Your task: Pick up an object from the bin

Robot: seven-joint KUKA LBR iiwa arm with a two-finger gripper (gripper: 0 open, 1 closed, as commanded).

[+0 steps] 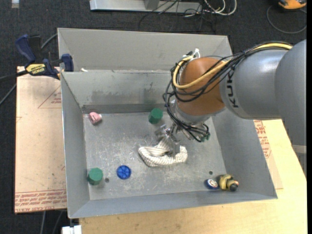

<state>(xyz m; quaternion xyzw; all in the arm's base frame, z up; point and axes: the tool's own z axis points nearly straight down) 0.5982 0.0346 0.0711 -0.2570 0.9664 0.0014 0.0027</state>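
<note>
My gripper [169, 144] reaches down in the middle of the bin, its fingers pressed into a bunched white striped cloth [161, 156] lying on the floor there. A fold of the cloth rises up between the fingers, which look closed on it. A green cylinder [155, 115] stands just behind and to the left of the gripper, apart from it.
A pink piece [94, 117] lies at the back left. At the front left are a green cylinder [95, 176] and a blue disc [124, 172]. A small yellow and blue toy [223, 183] rests at the front right. The arm's orange cover hangs over the bin's right half.
</note>
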